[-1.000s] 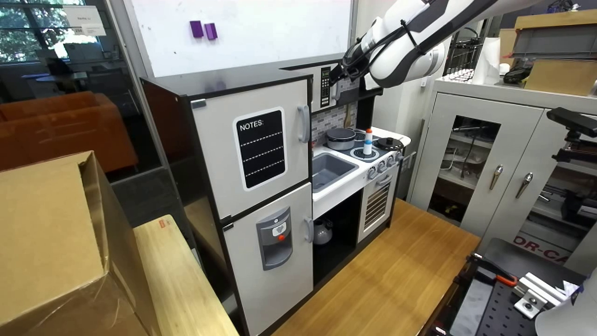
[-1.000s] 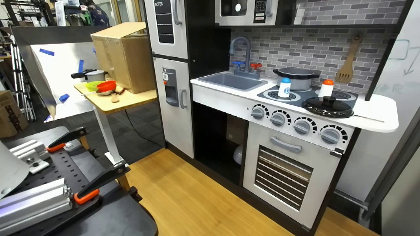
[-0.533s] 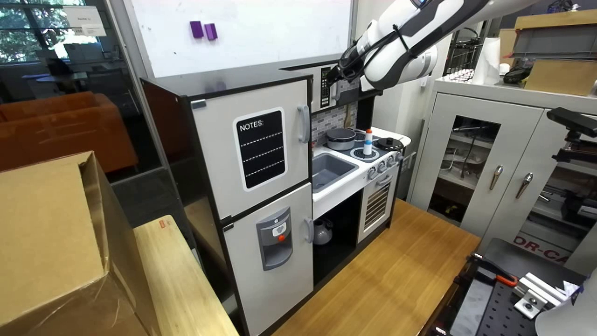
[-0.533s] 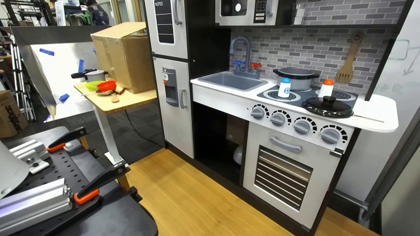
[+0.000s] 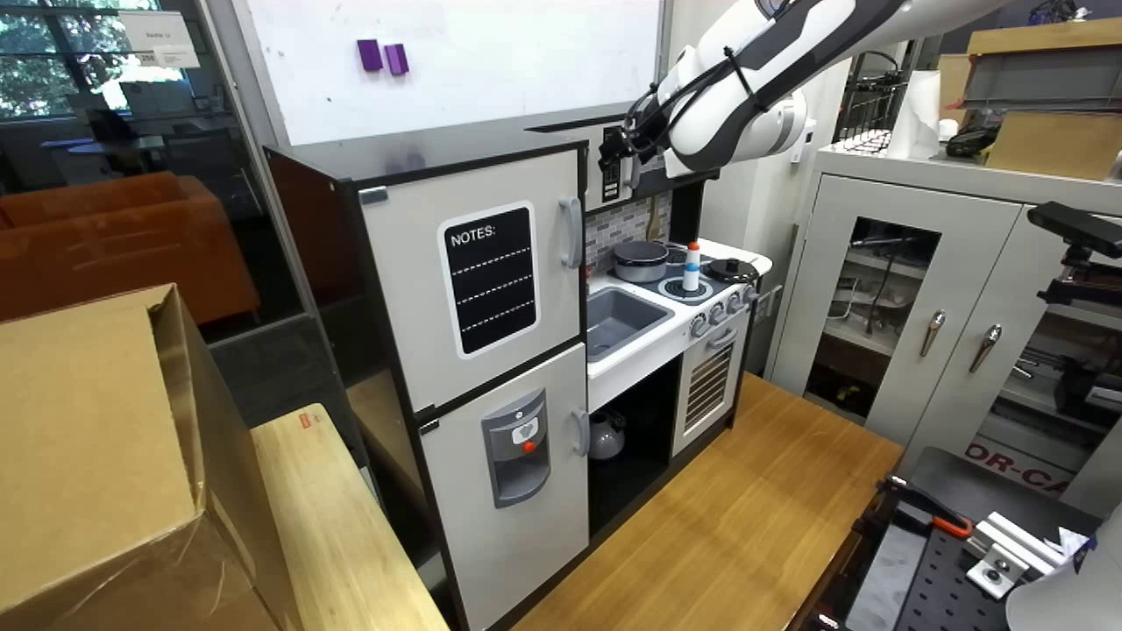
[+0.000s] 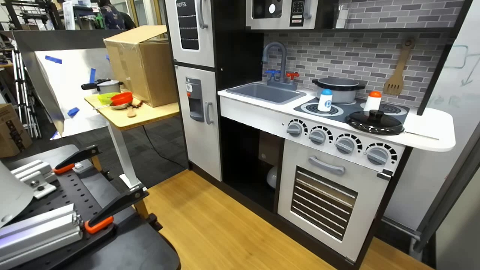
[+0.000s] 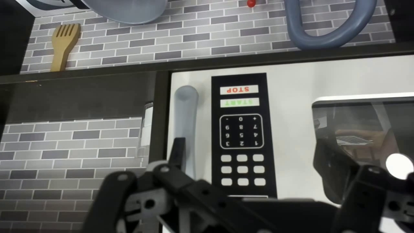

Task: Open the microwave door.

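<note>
Whiteboard (image 5: 473, 74), orange sofa (image 5: 131, 241), grey cabinet (image 5: 969, 272).

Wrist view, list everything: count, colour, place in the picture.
Microwave door: one, white, lower right
Window: one, dark, right
Spot: one, white, in window
Handle: one, grey, beside keypad
Keypad: one, black, centre
Spatula: one, tan, upper left
Pot: one, grey, top, cropped
Faucet: one, grey, upper right
Knob: one, red, top
Container: one, clear with white, left
Tiles: many, grey, top and left
Frame: one, dark, bordering door
Counter: one, white, upper left
Fingers: two, black, bottom, apart
</note>
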Motion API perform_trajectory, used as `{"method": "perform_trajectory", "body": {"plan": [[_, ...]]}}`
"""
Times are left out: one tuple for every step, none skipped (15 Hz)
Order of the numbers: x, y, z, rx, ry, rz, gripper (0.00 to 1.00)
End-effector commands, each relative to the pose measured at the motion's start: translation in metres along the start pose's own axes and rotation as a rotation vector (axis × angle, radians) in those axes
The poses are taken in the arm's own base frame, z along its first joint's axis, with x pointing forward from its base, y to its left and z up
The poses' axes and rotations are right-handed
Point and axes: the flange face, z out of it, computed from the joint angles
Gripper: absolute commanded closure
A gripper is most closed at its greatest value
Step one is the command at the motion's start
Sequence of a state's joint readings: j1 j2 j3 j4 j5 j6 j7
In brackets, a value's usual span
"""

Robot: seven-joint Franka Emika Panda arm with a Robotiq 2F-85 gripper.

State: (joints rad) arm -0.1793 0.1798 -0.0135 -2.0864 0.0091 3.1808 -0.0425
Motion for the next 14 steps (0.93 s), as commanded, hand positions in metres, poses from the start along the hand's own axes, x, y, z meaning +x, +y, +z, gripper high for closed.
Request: {"method": "perform_trajectory", "body": {"plan": [[0.0,0.0,0.0,0.0,0.0,0.0,0.0],[0.0,0.001,0.0,0.0,0.0,0.001,0.0],[0.0,0.002,0.0,-0.002,0.0,0.001,0.0],[0.0,0.004,0.0,-0.005,0.001,0.003,0.0],[0.0,0.006,0.0,-0.012,0.001,0.007,0.0],[0.001,0.011,0.001,-0.019,0.001,0.009,0.0],[0.001,0.016,0.001,-0.028,0.0,0.011,0.0],[0.001,0.023,0.002,-0.038,0.001,0.015,0.0],[0.002,0.027,0.001,-0.044,0.002,0.021,0.0],[0.003,0.03,0.001,-0.048,0.002,0.02,0.0],[0.003,0.03,0.001,-0.05,0.003,0.019,0.0],[0.005,0.029,0.002,-0.048,0.005,0.017,0.0],[0.006,0.025,0.002,-0.042,0.006,0.014,0.0],[0.007,0.02,0.003,-0.036,0.007,0.01,0.0]]}}
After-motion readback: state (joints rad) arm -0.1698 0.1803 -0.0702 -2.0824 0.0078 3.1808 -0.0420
